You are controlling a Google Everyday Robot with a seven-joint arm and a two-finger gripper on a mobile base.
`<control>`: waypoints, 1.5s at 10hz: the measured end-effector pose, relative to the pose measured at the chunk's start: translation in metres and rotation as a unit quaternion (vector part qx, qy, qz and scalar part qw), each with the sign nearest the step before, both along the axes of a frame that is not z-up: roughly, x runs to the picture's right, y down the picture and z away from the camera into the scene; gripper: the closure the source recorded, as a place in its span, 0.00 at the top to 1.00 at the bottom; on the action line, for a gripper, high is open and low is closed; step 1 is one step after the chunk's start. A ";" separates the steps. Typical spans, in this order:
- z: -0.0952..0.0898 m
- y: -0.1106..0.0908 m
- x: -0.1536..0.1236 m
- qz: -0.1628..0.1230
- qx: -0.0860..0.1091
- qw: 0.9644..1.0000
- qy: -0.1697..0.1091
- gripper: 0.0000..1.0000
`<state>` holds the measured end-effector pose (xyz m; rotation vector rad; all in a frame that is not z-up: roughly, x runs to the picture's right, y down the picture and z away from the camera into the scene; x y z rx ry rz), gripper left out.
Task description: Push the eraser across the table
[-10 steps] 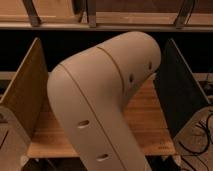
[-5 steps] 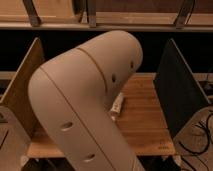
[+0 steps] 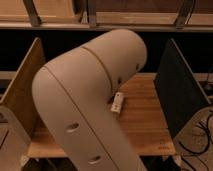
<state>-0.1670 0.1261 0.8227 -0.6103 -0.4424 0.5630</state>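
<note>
Compared with a second ago, the robot's large beige arm (image 3: 85, 100) has swung toward the left of the scene. This has uncovered a strip of the light wooden desk (image 3: 145, 125) to its right. Over the last half second it has barely shifted.

The arm's bent elbow fills the middle of the view, from the near left edge up to the far centre. A white tube (image 3: 117, 103) lies on the desk, just beside the arm's right edge. An upright pale side panel (image 3: 22, 95) stands at the left and a dark side panel (image 3: 180, 95) at the right. Cables (image 3: 200, 140) trail on the floor at the near right.

The gripper is out of sight, either behind the arm or beyond the frame, so whether it is wide or narrow cannot be told. The eraser is not visible either and is probably on a part of the desk that the arm covers.

As a judgement, an eraser should be light, fairly stiff and not fragile, with a rubbery surface that drags on wood instead of sliding freely. It needs no grasp. A low, steady push against the middle of a long side should suit it, because contact near an end would likely spin it.
</note>
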 end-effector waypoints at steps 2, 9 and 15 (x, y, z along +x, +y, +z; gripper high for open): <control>0.001 0.007 0.037 0.012 0.003 0.999 0.036 0.00; 0.010 0.038 0.050 -0.012 -0.021 0.998 0.061 0.00; 0.044 0.074 -0.004 -0.103 -0.080 0.990 0.061 0.00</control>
